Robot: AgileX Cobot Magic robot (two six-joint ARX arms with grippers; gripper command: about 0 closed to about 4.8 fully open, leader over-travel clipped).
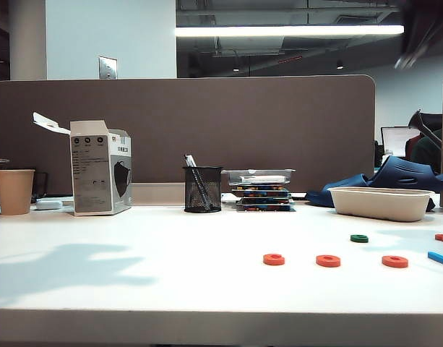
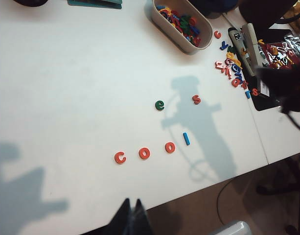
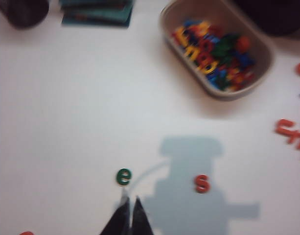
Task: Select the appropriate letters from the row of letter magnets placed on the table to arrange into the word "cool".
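R tool (image 3: 128, 208) shut, empty, up off table (image 1: 134, 282), well back from c-o-o (image 2: 144, 153); blue l (image 2: 186, 138) tilted, slightly above row. L tool (image 2: 131, 215) shut.

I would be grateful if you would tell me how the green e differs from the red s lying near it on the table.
The green e is dark green, the red s red-orange. The e is a rounded, closed loop; the s is a narrower open curve. The e lies just ahead of the right gripper, whose fingers are shut; the s lies further off to one side. Both lie flat on the white table, apart from the cool row.

Bright overhead light casts soft arm shadows; right wrist view blurred
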